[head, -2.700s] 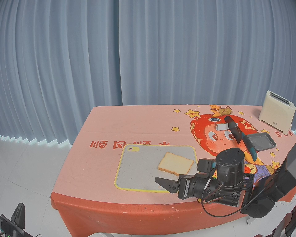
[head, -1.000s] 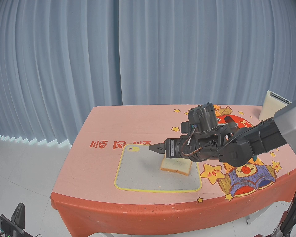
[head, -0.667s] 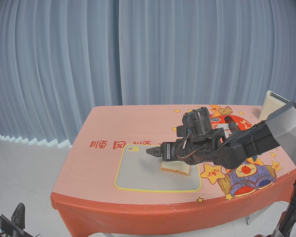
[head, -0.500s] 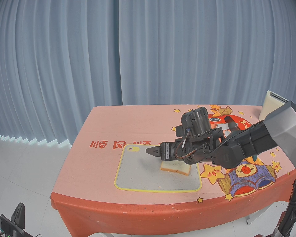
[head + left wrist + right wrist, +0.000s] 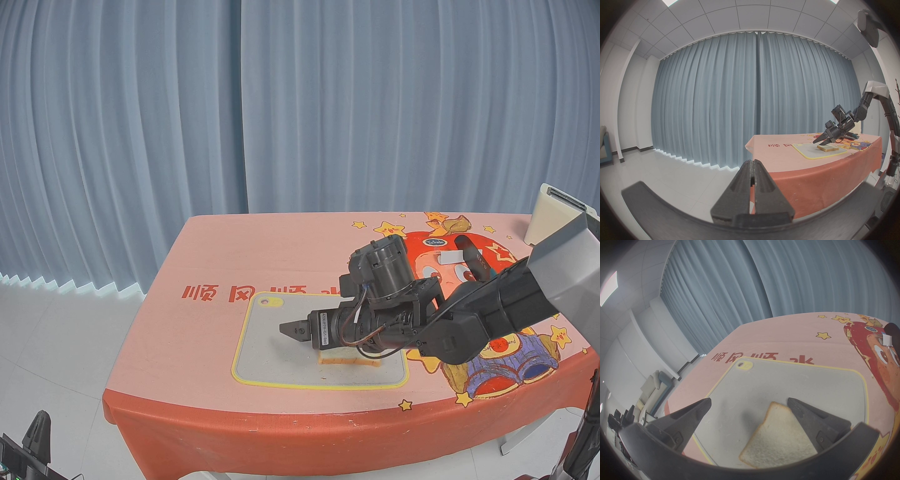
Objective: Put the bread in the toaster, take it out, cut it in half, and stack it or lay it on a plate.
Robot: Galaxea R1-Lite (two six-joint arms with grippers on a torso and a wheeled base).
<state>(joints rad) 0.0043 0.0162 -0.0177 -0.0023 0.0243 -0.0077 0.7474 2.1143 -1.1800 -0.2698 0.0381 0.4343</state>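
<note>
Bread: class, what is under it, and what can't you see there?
The bread lies flat on the grey board, which sits on the pink cloth. The open right hand hangs over it. The board's patch beneath the slice is covered.

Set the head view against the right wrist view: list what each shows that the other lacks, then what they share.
Head view adds: the white toaster at the table's right end, and the right arm from outside, stretched low over the bread.
Right wrist view adds: the right gripper from behind, its fingers open with the slice's corner between them, and a sofa off in the room.
Shared: the bread flat on the yellow-rimmed cutting board, the pink tablecloth, the blue curtain.
</note>
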